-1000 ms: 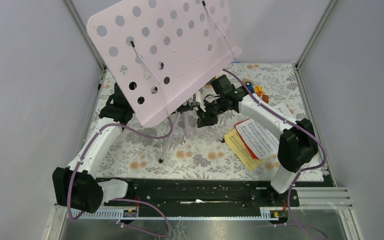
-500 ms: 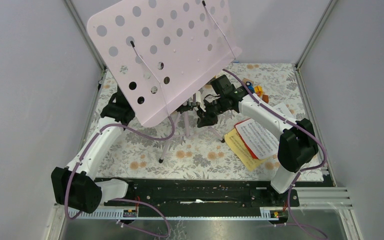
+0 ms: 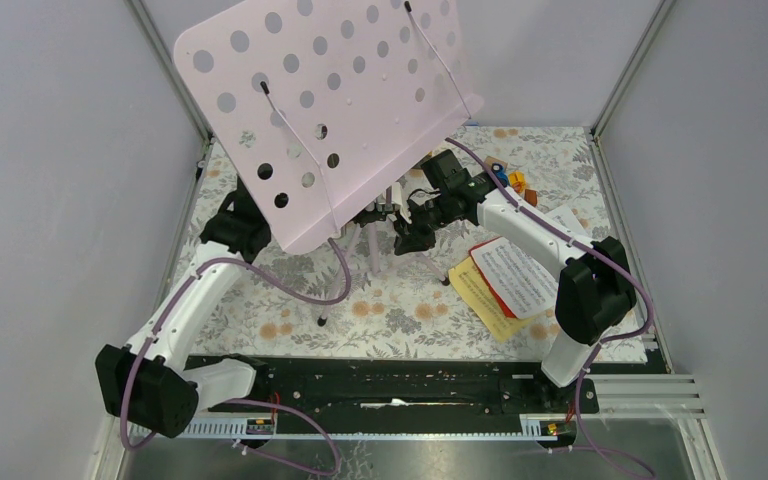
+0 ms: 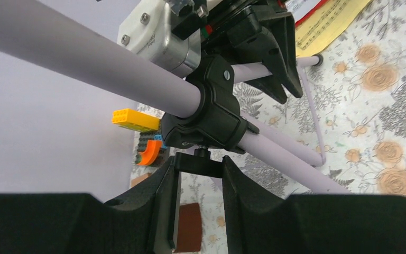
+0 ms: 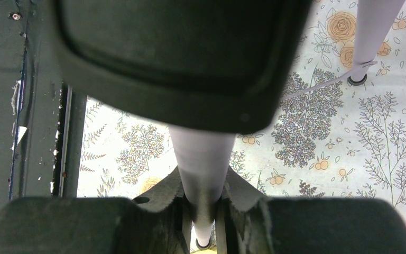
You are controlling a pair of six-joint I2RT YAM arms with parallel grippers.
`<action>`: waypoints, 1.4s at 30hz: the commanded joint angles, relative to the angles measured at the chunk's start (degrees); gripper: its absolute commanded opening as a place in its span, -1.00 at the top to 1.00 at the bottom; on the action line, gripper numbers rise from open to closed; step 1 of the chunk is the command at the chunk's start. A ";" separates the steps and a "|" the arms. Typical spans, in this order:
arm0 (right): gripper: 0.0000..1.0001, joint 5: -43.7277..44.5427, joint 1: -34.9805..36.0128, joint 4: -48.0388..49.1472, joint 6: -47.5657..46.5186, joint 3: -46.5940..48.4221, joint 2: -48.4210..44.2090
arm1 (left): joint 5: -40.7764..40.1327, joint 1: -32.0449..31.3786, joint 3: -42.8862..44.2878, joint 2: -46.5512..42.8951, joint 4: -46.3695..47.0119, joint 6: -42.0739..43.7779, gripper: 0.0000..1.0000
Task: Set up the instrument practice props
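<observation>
Flowered surface [image 3: 400, 300] carries the stand [image 3: 330, 110] on its legs, pages [image 3: 510, 275] not yet placed; my left jaws pinch its knob [image 4: 197, 159], right jaws clamp one of its legs.

No words, brands or numbers can be read. Printed music lines are seen on the white page [image 3: 515, 273] and the yellow page [image 4: 330, 24], but they are too small for any title or note to be made out.
</observation>
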 commanded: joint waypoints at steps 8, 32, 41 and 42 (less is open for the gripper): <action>1.00 10.32 0.41 -0.62 -4.08 -3.86 7.04 | -18.63 -1.58 -6.34 -3.41 6.13 10.29 1.00; 1.00 10.10 1.62 1.62 0.63 -6.87 6.22 | -33.63 -8.61 -36.35 -13.92 45.08 9.45 1.00; 1.00 10.24 1.67 2.38 1.16 -7.30 5.41 | -33.96 -9.18 -34.23 -15.59 38.77 -0.38 0.72; 1.00 10.17 1.65 2.72 1.41 -7.46 5.31 | -33.78 -9.18 -33.31 -15.58 37.23 -1.64 0.58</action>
